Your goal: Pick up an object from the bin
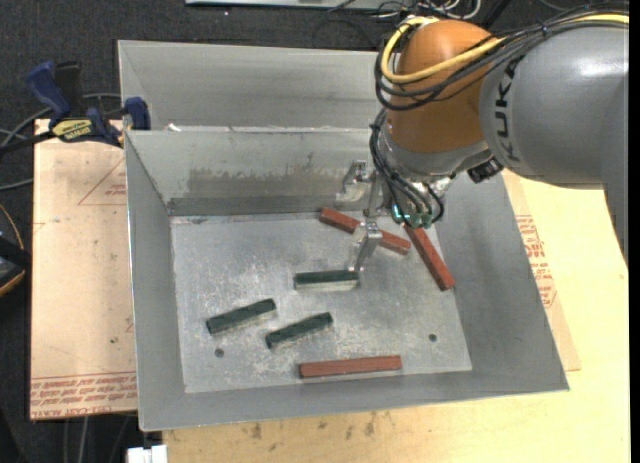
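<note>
Down low in the grey metal bin [150,251], a bit behind its middle, with the two-finger gripper [358,267] coming in from the right. Open or closed: cannot tell. Right at its tip, the right end of a short dark green flat bar [322,278], lying flat on the floor. Just behind the gripper, a red-brown flat bar [337,218]; just to its right, a longer red-brown bar [432,259]. Well apart, near the front, two more green bars and one red-brown bar.

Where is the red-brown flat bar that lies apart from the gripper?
In the camera view, the red-brown flat bar lies near the bin's front wall, just below a dark green bar.
</note>
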Available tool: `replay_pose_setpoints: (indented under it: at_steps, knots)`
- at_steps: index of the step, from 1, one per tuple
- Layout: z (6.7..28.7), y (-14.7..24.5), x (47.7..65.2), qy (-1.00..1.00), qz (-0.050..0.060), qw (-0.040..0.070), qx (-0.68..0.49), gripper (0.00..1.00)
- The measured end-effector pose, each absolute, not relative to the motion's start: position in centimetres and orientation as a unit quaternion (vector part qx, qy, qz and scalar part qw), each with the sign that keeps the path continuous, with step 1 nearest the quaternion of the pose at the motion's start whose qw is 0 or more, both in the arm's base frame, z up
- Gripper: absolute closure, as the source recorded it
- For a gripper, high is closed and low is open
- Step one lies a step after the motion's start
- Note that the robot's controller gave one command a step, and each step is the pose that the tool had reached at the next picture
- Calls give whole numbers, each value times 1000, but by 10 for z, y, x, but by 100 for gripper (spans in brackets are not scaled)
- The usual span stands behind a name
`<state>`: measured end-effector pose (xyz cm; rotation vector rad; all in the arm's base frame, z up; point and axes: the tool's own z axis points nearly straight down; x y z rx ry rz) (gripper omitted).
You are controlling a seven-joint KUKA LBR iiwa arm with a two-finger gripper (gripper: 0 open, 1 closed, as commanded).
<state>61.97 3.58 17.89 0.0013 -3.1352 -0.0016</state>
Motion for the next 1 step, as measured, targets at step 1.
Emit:
replay_pose_setpoints:
  at_steps: [1]
  knots:
    - [184, 36, 621, -1000, -1, -1, 0, 0]
